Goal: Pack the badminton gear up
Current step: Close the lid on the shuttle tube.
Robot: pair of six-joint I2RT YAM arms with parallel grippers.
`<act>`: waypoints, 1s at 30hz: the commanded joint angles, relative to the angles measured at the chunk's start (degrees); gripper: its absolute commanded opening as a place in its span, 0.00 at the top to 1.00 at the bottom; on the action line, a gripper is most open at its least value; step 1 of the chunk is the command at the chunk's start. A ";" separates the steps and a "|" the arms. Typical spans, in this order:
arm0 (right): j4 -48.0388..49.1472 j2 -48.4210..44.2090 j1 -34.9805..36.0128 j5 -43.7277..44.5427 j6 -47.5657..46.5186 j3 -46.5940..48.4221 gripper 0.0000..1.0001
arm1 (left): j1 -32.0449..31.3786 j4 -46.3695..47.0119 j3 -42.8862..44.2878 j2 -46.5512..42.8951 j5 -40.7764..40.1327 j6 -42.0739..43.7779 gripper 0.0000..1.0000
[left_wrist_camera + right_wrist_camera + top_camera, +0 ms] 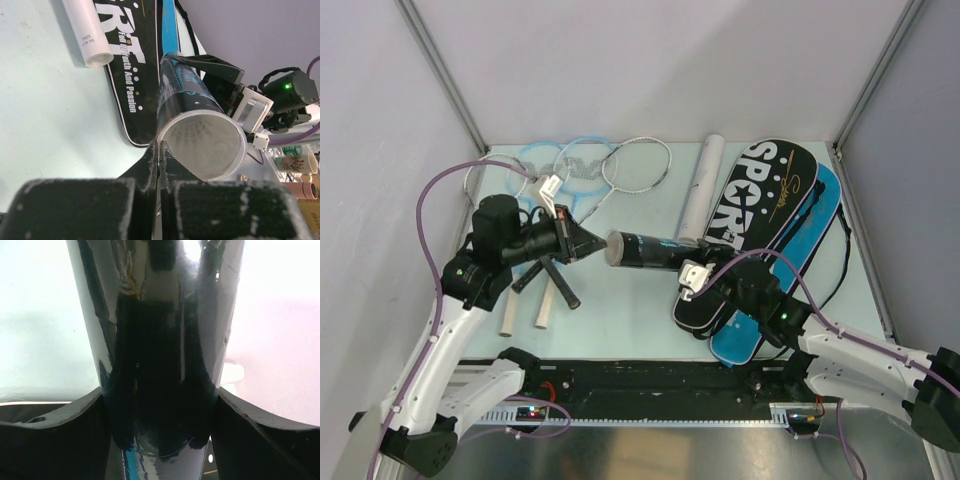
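Observation:
A black tube is held tilted above the table, its open end facing left. My right gripper grips its closed end; in the right wrist view the fingers press both sides of the glossy tube. My left gripper is shut, with its tips at the lower left rim of the tube's mouth. White shuttlecock feathers show inside. Nothing shows between the left jaws.
A white tube lies behind, beside the black "SPORT" bag stacked on the blue bag. Light-blue rackets and silver-white rackets lie at the back left, with their handles under my left arm.

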 commanded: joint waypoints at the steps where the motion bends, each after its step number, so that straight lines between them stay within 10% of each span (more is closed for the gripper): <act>1: 7.38 0.62 0.47 -1.03 0.49 3.05 0.64 | -2.05 0.75 1.71 0.33 1.85 0.65 1.00; 30: 7.96 0.58 0.46 -0.75 1.14 2.99 0.64 | -6.15 -7.53 3.92 3.50 -12.83 8.41 1.00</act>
